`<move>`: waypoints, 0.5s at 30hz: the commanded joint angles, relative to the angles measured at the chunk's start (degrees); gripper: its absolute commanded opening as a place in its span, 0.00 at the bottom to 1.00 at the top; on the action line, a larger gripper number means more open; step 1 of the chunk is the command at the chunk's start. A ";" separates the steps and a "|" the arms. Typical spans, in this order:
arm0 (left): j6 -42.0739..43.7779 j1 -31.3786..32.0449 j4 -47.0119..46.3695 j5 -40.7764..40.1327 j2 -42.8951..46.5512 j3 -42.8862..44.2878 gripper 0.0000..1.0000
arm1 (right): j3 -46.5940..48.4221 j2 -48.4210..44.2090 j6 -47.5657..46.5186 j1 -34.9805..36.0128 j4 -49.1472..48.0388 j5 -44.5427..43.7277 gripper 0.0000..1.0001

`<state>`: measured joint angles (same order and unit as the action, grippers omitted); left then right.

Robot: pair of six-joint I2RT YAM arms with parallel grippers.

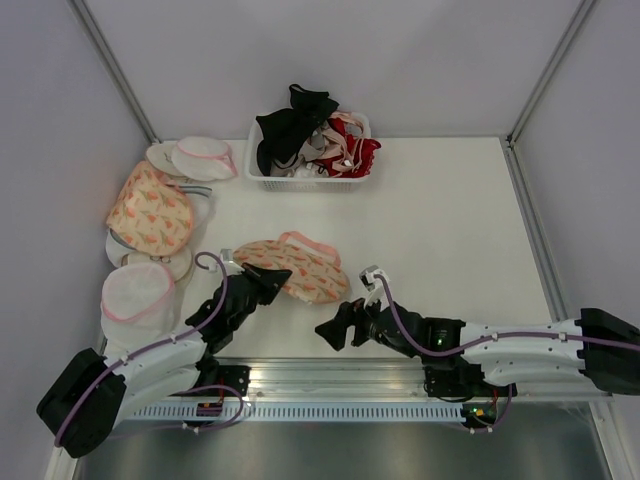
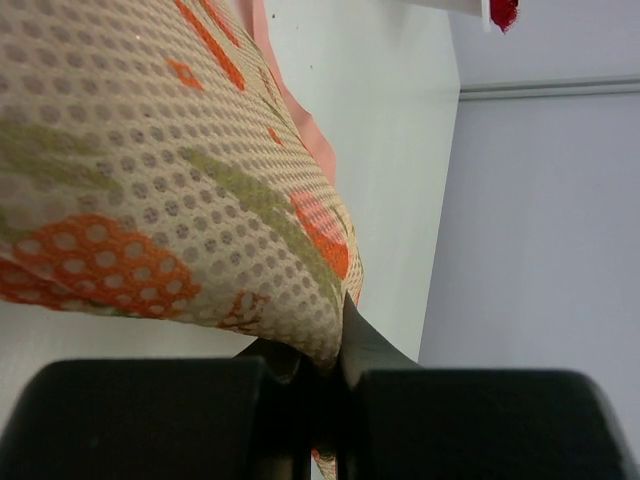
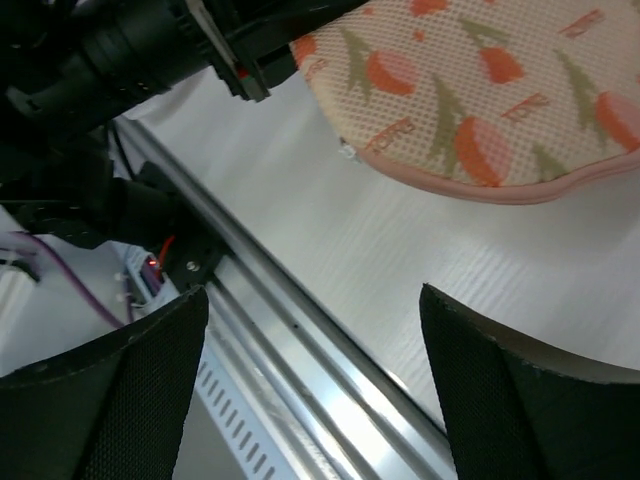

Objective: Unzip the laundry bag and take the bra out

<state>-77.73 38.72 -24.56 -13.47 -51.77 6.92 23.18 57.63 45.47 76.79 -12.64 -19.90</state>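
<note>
The laundry bag (image 1: 300,268), peach mesh with an orange leaf print and a pink zipper rim, lies at the middle of the table (image 1: 440,220). My left gripper (image 1: 274,274) is shut on the bag's left end; in the left wrist view the mesh (image 2: 150,170) is pinched between the black fingertips (image 2: 372,340). My right gripper (image 1: 326,334) hangs open just below and right of the bag, near the front rail, with nothing between its fingers (image 3: 480,380). The bag's rim (image 3: 480,90) shows above them. The bra is hidden from view.
A white basket (image 1: 310,178) at the back holds black and red bras. On the left lie another leaf-print pouch (image 1: 150,210) and white mesh pouches (image 1: 135,292), (image 1: 205,157). The metal rail (image 3: 300,330) runs along the front edge. Walls enclose three sides.
</note>
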 commanded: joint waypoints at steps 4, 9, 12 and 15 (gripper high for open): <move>-4.62 0.66 -5.14 1.52 3.42 -0.94 0.02 | -5.76 6.25 6.82 -1.47 -29.17 12.76 0.79; -6.29 0.74 -5.07 4.86 6.41 -1.99 0.02 | -7.97 12.59 7.27 -5.51 -41.49 18.31 0.63; -7.08 0.74 -5.32 5.83 7.82 -2.61 0.02 | -7.36 14.97 3.50 -6.74 -43.25 18.49 0.65; -7.87 0.74 -6.64 6.44 7.91 -3.49 0.02 | -7.10 18.74 2.25 -8.59 -48.95 19.63 0.66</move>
<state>-82.21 39.13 -25.87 -8.78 -44.60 4.32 15.44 73.95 50.04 69.52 -49.82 -3.16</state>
